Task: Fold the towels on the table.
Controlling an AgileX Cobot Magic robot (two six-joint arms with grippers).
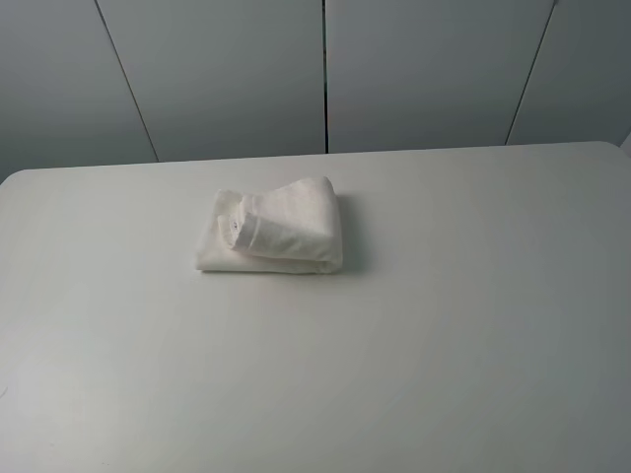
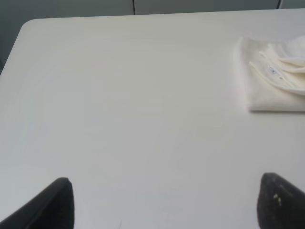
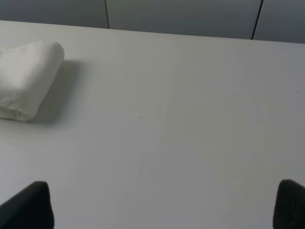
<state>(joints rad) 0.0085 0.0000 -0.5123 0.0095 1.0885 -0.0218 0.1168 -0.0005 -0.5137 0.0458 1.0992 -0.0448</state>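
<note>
The white towel lies folded into a small thick bundle on the white table, a little behind its middle. A small label shows on the folded top layer. The towel also shows in the left wrist view and in the right wrist view. My left gripper is open and empty, high over bare table, well away from the towel. My right gripper is open and empty too, over bare table away from the towel. Neither gripper shows in the exterior high view.
Grey wall panels stand behind the table's far edge. The table's rounded far left corner shows in the left wrist view.
</note>
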